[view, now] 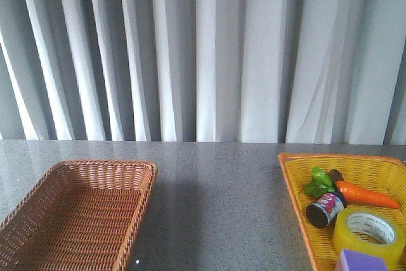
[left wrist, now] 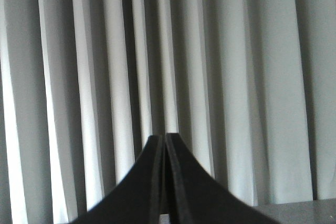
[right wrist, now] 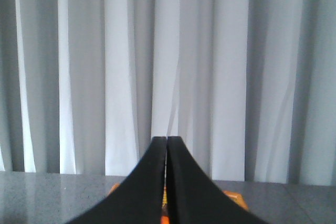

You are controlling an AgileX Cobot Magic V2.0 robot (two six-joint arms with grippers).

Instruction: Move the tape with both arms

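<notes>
The yellow tape roll (view: 369, 231) with a white core lies flat in the orange basket (view: 295, 193) at the front right of the table. Neither arm shows in the front view. In the left wrist view my left gripper (left wrist: 165, 139) is shut with nothing between its black fingers and faces the curtain. In the right wrist view my right gripper (right wrist: 167, 141) is shut and empty, facing the curtain, with the orange basket's far rim (right wrist: 234, 198) showing behind its fingers.
The orange basket also holds a toy carrot (view: 365, 195), a green leafy piece (view: 319, 182), a small dark can (view: 325, 209) and a purple block (view: 360, 261). An empty brown wicker basket (view: 76, 217) sits at the front left. A grey curtain hangs behind the table.
</notes>
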